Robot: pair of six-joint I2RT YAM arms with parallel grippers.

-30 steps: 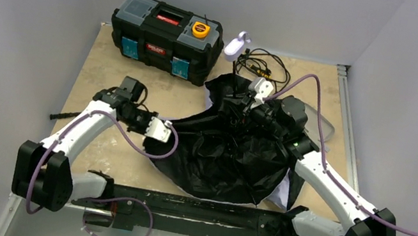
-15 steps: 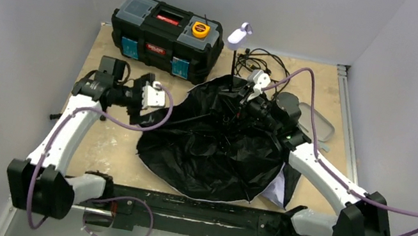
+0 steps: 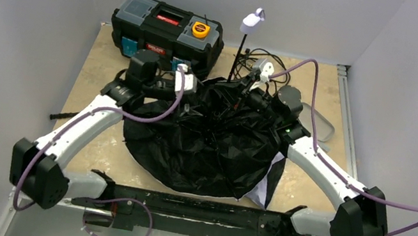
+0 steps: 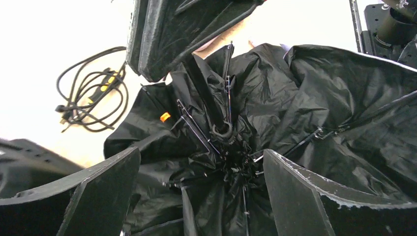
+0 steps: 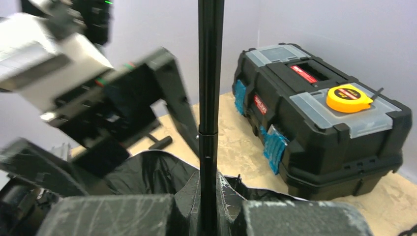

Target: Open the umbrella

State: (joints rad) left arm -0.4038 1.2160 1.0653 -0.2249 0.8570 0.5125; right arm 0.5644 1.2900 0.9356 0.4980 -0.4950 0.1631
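Umbrella: lies open-side up on the middle of the bench (image 3: 95,65), between the two arms.
Canopy: black lining (image 3: 208,147) faces up, creased and partly spread; a strip of pale outer cloth shows at its near right edge.
T-tool: thin and black, flat on the bench left of the canopy (image 3: 62,114), well apart from it.
Left claw: jaws wide apart (image 3: 190,83), holding nothing, hanging over the far left part of the canopy; in its own camera the fingers (image 4: 105,189) frame the hub where the ribs meet.
Right claw: jaws closed on the shaft (image 5: 208,214), partway up, well above the lining; from above it sits at the canopy's far edge, just right of the left claw.
Shaft: thin, black (image 3: 237,58), rising from the hub and leaning slightly away from the arms.
Handle: small and pale (image 3: 253,20), at the top of the shaft, clear of both claws.
Cable: a black coil (image 4: 101,81) on the bench beyond the canopy.
Toolbox: black with grey lid trays (image 3: 156,34), at the far left of the bench, lid closed.
Tape measure: yellow (image 3: 201,28), on the toolbox lid at its right end.
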